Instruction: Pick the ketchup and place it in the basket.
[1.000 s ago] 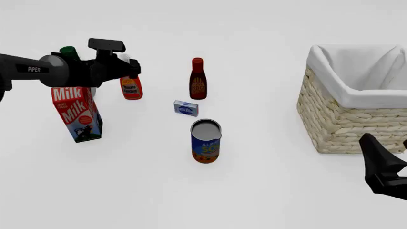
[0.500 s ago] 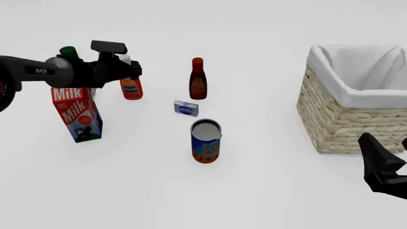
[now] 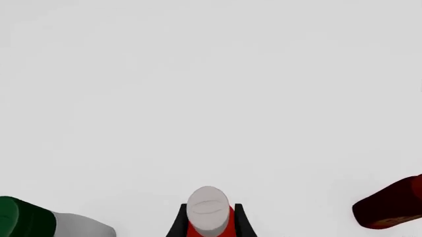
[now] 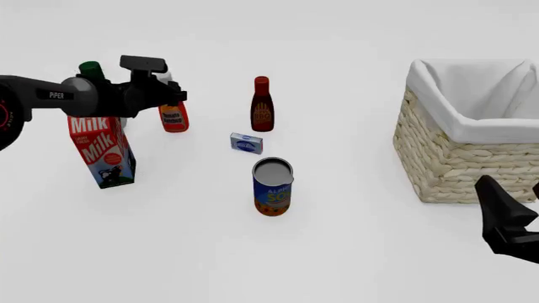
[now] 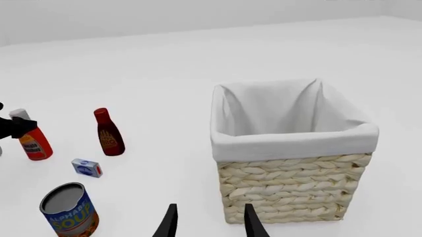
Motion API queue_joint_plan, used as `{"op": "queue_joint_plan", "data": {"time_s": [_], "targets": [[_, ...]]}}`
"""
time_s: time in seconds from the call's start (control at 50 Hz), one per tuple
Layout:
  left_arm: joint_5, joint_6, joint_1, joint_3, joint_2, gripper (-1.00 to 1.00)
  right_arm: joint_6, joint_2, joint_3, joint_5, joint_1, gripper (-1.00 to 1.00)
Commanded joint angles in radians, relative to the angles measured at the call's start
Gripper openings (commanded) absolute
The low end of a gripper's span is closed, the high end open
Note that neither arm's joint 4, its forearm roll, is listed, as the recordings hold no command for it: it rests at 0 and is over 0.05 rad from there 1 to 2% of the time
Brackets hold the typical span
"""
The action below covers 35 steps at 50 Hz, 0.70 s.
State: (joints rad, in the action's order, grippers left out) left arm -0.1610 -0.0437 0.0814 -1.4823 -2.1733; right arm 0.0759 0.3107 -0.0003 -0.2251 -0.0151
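The ketchup (image 4: 174, 117) stands upright at the back left of the table, red-orange with a light grey cap (image 3: 208, 210). My left gripper (image 4: 174, 96) reaches it from the left. In the left wrist view its two black fingers (image 3: 177, 223) press against either side of the bottle's neck, so the gripper (image 3: 207, 226) is shut on it. The bottle also shows small in the right wrist view (image 5: 34, 144). The basket (image 4: 446, 164) sits at the right, wicker with a white lining (image 5: 290, 133). My right gripper (image 5: 209, 224) hovers open in front of it, low at the right edge (image 4: 515, 201).
A milk carton (image 4: 103, 148) stands under the left arm, with a green-capped bottle (image 4: 90, 68) behind it. A dark brown-red bottle (image 4: 262, 105), a small blue box (image 4: 246, 142) and a soup can (image 4: 273, 187) stand between the ketchup and the basket.
The left arm has shifted slightly and its fingers have settled lower around the ketchup's neck. The bottle still stands on the table. The right arm has barely moved.
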Motion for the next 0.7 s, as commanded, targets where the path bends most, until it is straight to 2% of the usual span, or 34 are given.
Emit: {"op": "queue_joint_plan", "data": {"time_s": [0.02,0.24,0.48,0.62,0.7], "targets": [[0.002,-0.011,0.006,0.038,0.056,-1.00,0.000,-0.006,0.000,0.000,0.002,1.00],[0.022,-0.019,0.016,0.086,0.195,-1.00,-0.003,-0.093,0.000,0.071,0.003,1.00],[0.054,-0.015,0.024,0.115,0.288,-1.00,-0.008,-0.113,0.000,0.086,0.005,1.00],[0.062,-0.017,0.032,0.149,0.335,-1.00,-0.010,-0.065,0.000,0.048,0.018,1.00],[0.090,-0.018,0.036,0.161,0.394,-1.00,-0.014,0.061,0.000,-0.050,0.018,1.00]]}}
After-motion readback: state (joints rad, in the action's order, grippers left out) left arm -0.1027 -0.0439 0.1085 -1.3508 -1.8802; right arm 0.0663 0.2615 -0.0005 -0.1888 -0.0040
